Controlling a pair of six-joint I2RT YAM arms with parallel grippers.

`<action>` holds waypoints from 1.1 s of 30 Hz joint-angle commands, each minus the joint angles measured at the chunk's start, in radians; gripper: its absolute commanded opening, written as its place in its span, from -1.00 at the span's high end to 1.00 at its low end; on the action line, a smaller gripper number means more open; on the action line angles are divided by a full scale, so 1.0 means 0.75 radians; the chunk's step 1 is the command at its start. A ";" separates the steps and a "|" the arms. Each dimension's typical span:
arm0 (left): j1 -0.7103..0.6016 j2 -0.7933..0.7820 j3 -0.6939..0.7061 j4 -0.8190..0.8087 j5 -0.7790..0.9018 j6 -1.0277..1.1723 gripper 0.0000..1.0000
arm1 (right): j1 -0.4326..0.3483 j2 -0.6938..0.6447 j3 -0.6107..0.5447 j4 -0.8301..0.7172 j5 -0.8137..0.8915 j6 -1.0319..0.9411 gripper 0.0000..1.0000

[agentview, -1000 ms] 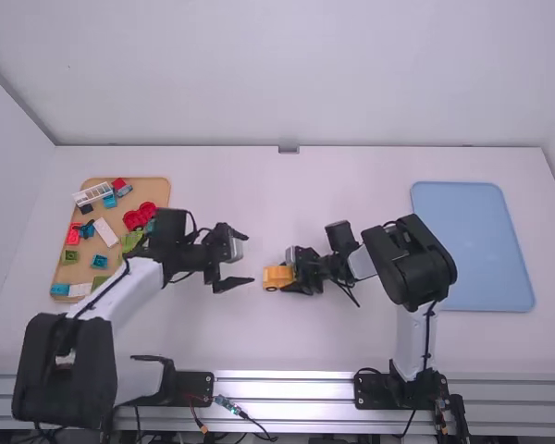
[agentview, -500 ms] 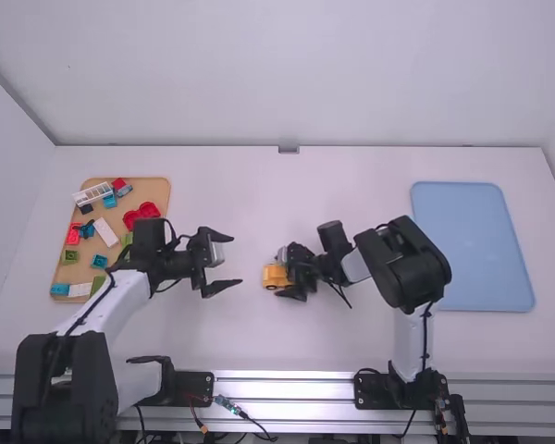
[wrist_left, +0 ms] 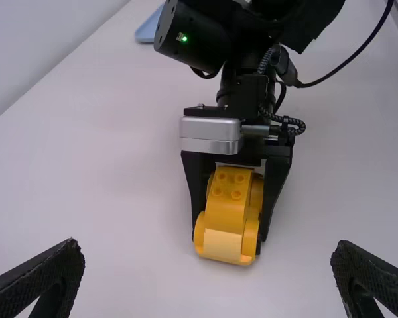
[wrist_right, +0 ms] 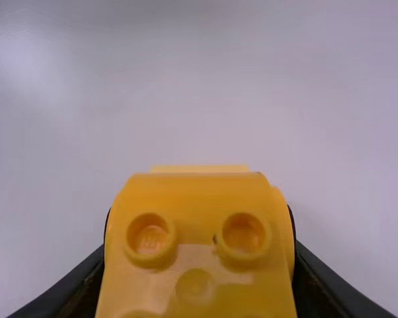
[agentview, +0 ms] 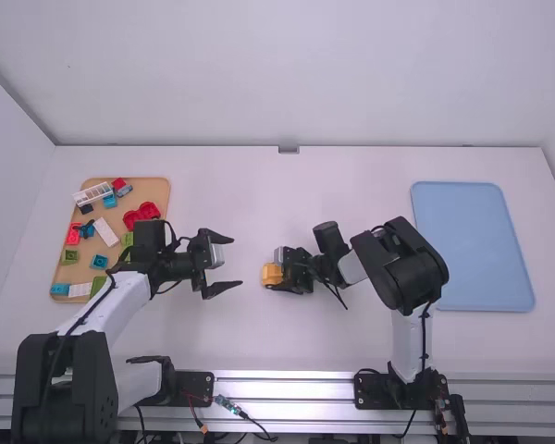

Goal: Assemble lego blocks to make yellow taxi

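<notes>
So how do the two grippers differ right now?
The left gripper has its fingers spread wide with nothing between them; the right gripper has its fingers closed on the yellow car piece. The left gripper is nearer the tan board, the right gripper farther from it. Both are black.

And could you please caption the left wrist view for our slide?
The right gripper clasps a yellow studded block between its fingers.

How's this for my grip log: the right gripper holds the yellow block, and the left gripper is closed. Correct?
Not quite: the left gripper is open, as the high view shows. The right gripper does hold the yellow block.
</notes>
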 commanded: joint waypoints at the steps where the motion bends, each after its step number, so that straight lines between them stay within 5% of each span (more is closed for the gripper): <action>1: -0.002 -0.003 -0.027 0.014 0.050 0.021 -0.98 | -0.028 -0.011 -0.017 -0.032 0.038 0.037 0.44; 9: 0.003 0.083 -0.058 0.097 0.049 0.020 -0.98 | -0.154 -0.333 -0.017 -0.356 0.270 -0.022 0.57; 15: -0.008 0.151 -0.062 0.210 0.080 -0.053 -0.98 | -0.358 -0.660 -0.018 -0.573 0.638 0.045 0.76; 23: -0.012 0.189 -0.062 0.332 0.084 -0.140 -0.98 | -0.778 -0.925 -0.052 -0.647 0.717 0.117 0.86; 25: -0.012 0.189 -0.062 0.340 0.084 -0.140 -0.98 | -0.953 -0.969 -0.089 -0.605 0.704 0.170 0.88; 33: -0.003 0.189 -0.062 0.355 0.094 -0.141 -0.98 | -1.360 -0.853 -0.239 -0.300 0.592 0.290 0.79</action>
